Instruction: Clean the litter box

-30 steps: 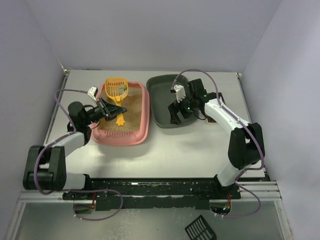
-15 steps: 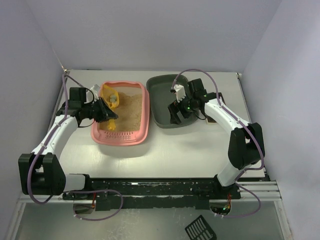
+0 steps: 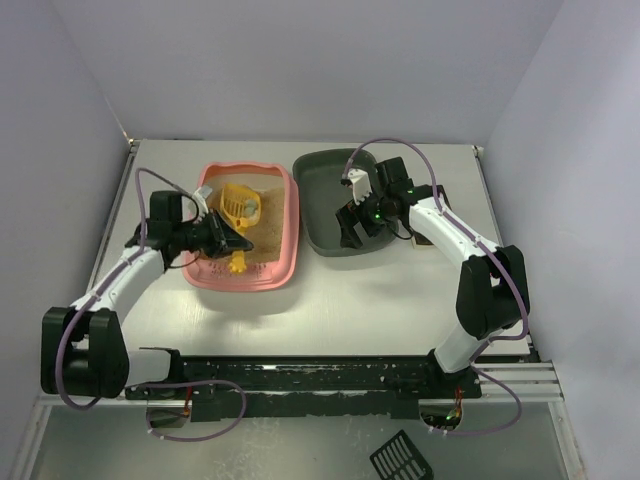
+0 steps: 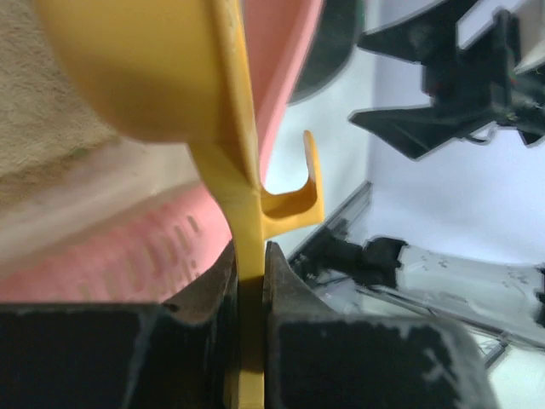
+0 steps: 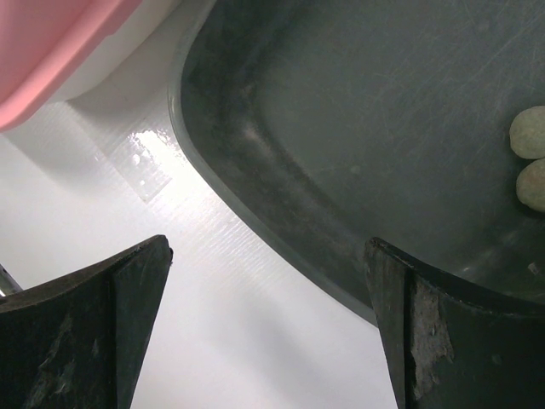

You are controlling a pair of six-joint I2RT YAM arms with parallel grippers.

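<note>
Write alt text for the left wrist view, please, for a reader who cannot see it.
The left gripper is shut on the handle of a yellow scoop, seen close up. Behind it lies the pink litter box with tan litter.

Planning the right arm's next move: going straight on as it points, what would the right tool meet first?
Probably the grey tray, at its near rim; the right tool points at that edge, table beside it. Depth unclear.
</note>
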